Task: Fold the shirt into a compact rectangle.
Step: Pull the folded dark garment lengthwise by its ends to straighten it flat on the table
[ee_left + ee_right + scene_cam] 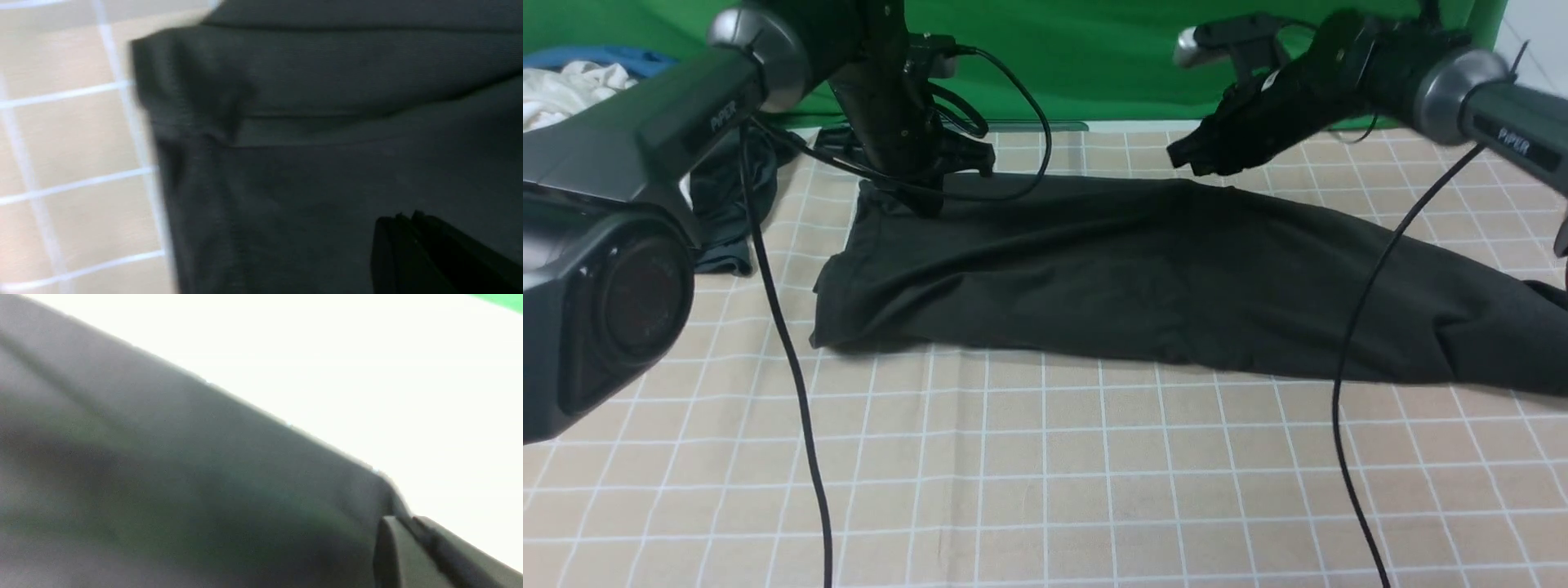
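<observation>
Front view showed the shirt (1160,278) lying as a long black folded band across the table (1045,474), from left of centre to the frame's right edge. The left pincer (925,202) sat on its far left corner, upper left of centre. The right pincer (1188,157) hung just over its far edge, upper right of centre. In both wrist views the fingers (408,253) looked pressed together against the cloth, though blur hid whether any fabric was pinched. A dark garment (727,204) and a white garment (564,90) lay heaped at upper left.
</observation>
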Robot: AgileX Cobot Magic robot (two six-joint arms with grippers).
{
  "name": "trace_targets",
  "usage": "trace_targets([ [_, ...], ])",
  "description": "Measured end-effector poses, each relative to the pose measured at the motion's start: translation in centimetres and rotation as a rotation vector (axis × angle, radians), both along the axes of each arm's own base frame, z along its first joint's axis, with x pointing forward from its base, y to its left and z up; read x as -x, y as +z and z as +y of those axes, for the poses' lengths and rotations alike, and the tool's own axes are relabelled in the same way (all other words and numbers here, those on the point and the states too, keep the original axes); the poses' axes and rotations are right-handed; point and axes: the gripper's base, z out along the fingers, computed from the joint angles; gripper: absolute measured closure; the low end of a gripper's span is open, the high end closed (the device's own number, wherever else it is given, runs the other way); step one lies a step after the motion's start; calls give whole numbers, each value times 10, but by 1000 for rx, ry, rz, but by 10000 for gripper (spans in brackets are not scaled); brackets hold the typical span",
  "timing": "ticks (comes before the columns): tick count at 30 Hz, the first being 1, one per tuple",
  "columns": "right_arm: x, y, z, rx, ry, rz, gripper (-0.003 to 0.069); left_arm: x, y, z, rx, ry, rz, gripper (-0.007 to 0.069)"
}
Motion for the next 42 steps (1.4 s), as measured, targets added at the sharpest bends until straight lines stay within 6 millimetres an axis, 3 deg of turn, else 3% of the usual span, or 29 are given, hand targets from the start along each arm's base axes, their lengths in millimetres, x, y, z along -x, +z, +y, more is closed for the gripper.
trace_targets([
  [4, 13, 37, -3, 24, 94, 150, 605, -8, 10, 28, -41, 126, -23, 606],
  [9, 25, 70, -1, 20, 119, 139, 605, -19, 17, 66, 16, 224, -67, 599],
  [12, 32, 86, 3, 14, 129, 120, 605, -24, 15, 81, 35, 230, -86, 531],
  [14, 33, 89, 5, 13, 133, 113, 605, -25, 13, 83, 33, 214, -91, 482],
  [21, 37, 90, 16, 12, 156, 118, 605, -37, -12, 72, 109, 118, -119, 187],
  [26, 37, 90, 16, 13, 157, 119, 605, -41, -31, 67, 139, 99, -104, 139],
  [31, 37, 90, 16, 14, 159, 118, 605, -43, -39, 66, 140, 80, -99, 251],
  [35, 37, 90, 16, 20, 166, 114, 605, -43, -45, 66, 131, 59, -89, 530],
  [38, 37, 89, 16, 22, 170, 113, 605, -46, -37, 66, 127, 39, -122, 588],
  [42, 37, 89, 16, 23, 173, 112, 601, -54, -9, 66, 122, 29, -222, 589],
])
